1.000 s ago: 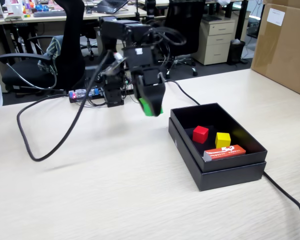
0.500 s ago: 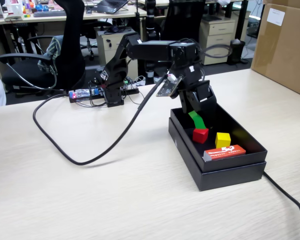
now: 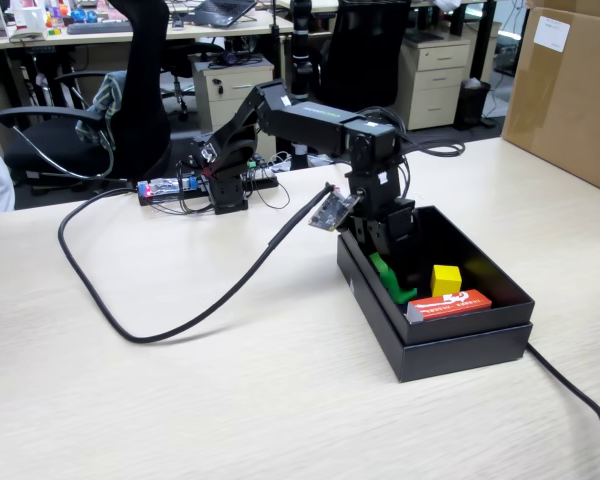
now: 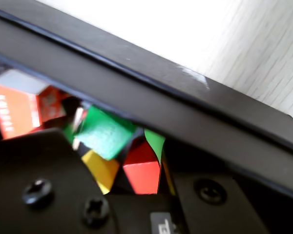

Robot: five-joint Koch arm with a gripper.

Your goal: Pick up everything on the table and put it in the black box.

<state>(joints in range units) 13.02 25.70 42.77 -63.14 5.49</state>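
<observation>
The black box (image 3: 460, 345) stands on the table at right. In the fixed view it holds a yellow cube (image 3: 446, 280), an orange-red carton (image 3: 450, 304) and a green piece (image 3: 390, 280). My gripper (image 3: 392, 262) is lowered inside the box at its far left end, just above the green piece. In the wrist view the box wall (image 4: 151, 92) crosses the frame. Below it I see the carton (image 4: 19, 105), a green block (image 4: 105, 131), a yellow block (image 4: 102, 168) and a red cube (image 4: 142, 168) close in front of my gripper (image 4: 136, 183). The jaws' gap is not clear.
A thick black cable (image 3: 170, 320) loops across the table left of the box. The arm's base and electronics (image 3: 215, 185) stand at the back. A cardboard box (image 3: 570, 90) is at the far right. Office chairs stand behind the table.
</observation>
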